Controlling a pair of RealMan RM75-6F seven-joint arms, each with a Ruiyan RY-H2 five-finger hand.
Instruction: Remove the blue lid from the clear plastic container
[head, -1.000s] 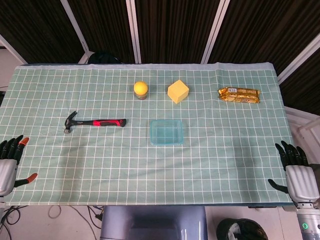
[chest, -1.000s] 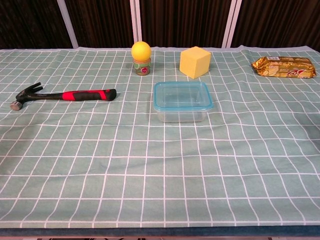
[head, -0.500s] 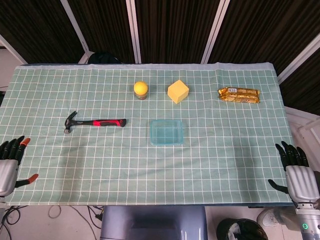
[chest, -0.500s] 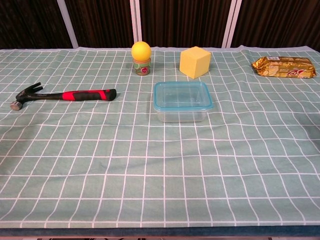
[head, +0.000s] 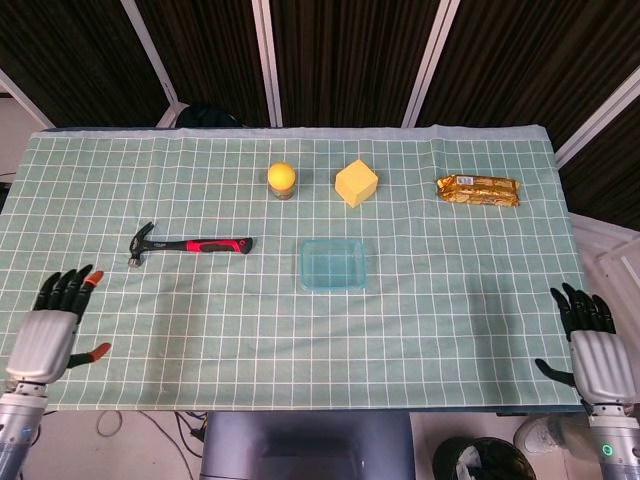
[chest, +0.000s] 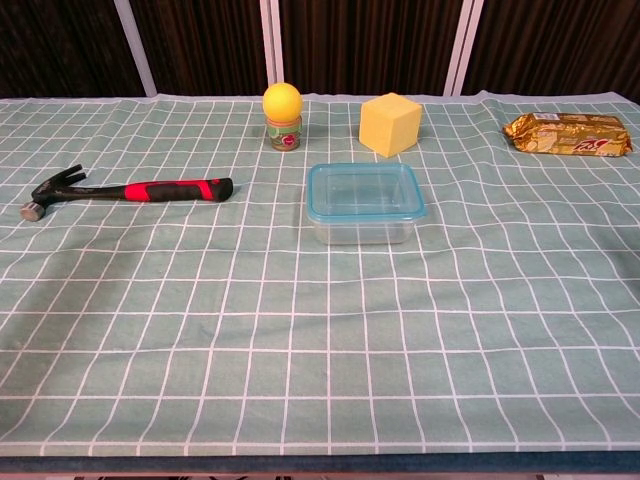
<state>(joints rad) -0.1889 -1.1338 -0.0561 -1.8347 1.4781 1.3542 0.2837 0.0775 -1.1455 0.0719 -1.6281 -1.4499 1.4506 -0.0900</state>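
Left hand (head: 48, 335) over the near left table edge, fingers spread, holding nothing. Right hand (head: 597, 350) at the near right corner, fingers apart, empty. Mid-table: clear plastic container (chest: 364, 205) with blue lid (chest: 364, 190) seated on it. Hammer (chest: 128, 191) to its left. Far row: yellow ball on a small jar (chest: 283, 114), yellow block (chest: 390, 124), gold snack packet (chest: 567, 134).

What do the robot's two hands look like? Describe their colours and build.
Left hand: silver-grey palm shell, black fingers, some with orange tips. Right hand: the same silver shell with all-black fingers, and a small green ring light on the wrist below.
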